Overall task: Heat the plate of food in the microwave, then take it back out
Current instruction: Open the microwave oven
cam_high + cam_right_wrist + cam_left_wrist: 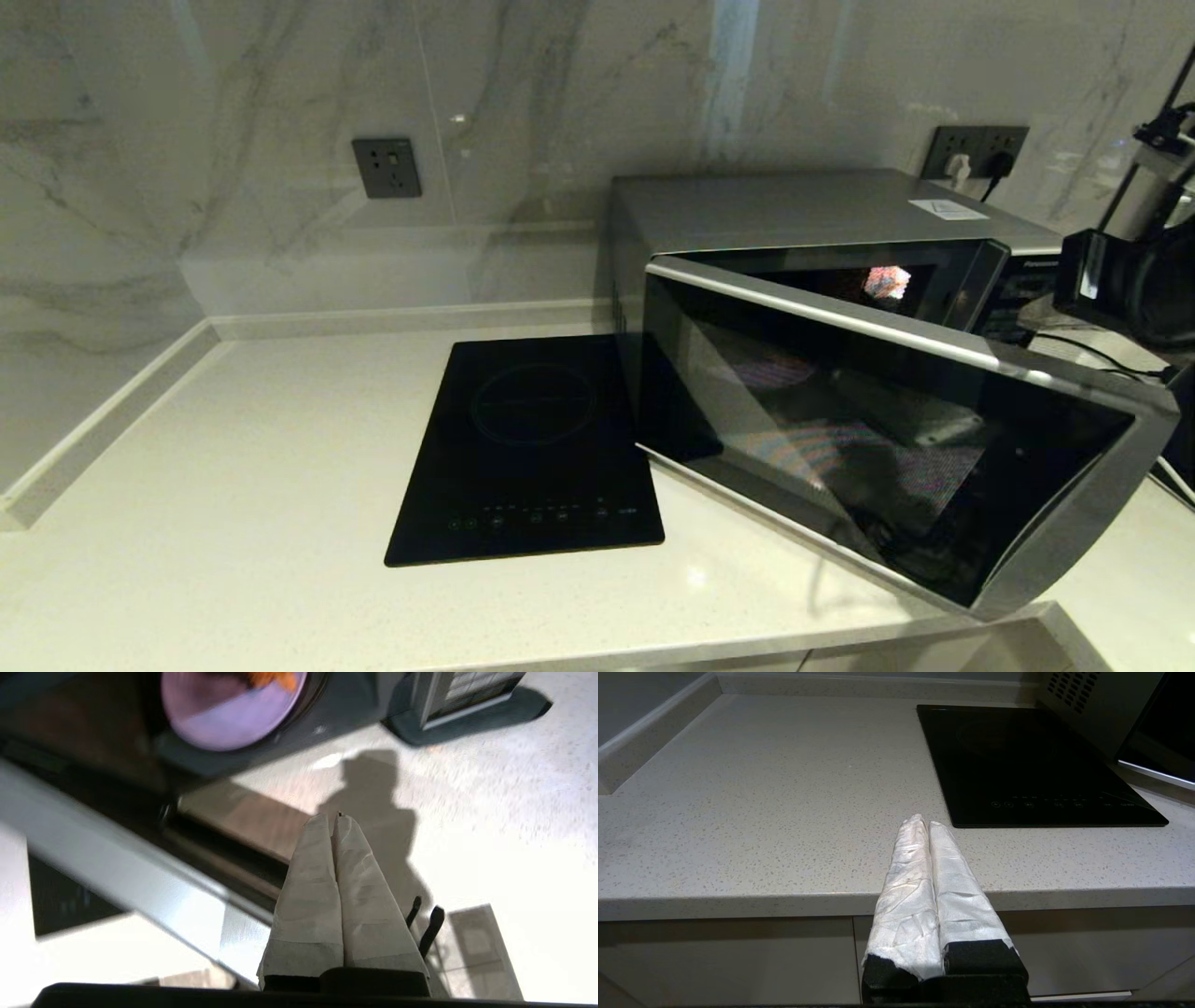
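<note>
Right pincer (334, 819) together, empty, above counter beside open microwave (794, 219); left pincer (924, 823) together, parked.

Microwave (794, 224) stands on the counter (233, 485) against the wall, door (887, 429) swung partly open; cooktop (532, 448) lies just left of it; plate of food (233, 709) sits inside it.

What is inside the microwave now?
Inside the microwave, through the half-open door, the lavender plate of food sits with some orange food on it. The rest of the food is cut off from view.
</note>
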You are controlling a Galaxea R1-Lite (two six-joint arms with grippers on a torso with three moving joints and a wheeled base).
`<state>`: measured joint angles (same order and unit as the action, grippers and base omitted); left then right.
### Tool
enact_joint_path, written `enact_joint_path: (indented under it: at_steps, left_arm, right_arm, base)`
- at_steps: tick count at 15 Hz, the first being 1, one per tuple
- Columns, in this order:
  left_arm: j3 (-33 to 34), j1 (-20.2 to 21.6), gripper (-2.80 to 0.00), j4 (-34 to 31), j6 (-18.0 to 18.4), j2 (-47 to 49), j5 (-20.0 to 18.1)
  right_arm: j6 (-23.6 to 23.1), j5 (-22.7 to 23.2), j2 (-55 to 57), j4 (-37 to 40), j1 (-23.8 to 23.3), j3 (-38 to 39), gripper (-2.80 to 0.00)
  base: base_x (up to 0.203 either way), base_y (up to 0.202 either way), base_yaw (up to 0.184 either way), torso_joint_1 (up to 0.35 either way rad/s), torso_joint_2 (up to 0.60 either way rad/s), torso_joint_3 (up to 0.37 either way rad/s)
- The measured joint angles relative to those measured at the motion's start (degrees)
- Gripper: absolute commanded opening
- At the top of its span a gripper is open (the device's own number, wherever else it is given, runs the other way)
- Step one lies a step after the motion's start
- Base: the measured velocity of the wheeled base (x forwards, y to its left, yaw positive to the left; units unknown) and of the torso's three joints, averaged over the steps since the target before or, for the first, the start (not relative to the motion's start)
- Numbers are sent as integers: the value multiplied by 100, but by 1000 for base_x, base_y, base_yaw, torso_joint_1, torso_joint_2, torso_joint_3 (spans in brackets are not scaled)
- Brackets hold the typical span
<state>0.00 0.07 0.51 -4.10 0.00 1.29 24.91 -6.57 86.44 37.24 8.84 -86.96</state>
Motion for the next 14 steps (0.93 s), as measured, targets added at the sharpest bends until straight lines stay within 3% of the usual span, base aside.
enact_joint_path:
  at_steps: [9, 14]
  left_arm:
    - [0, 0, -280, 0, 0, 0, 0]
    - [0, -2, -280, 0, 2, 0, -2]
  right_arm:
    - [612, -456, -776, 1137, 1642, 135, -280]
    - [919, -450, -902, 1522, 2124, 331, -280]
  base:
    - [0, 0, 0, 0, 0, 0]
    - [0, 0, 0, 0, 0, 0]
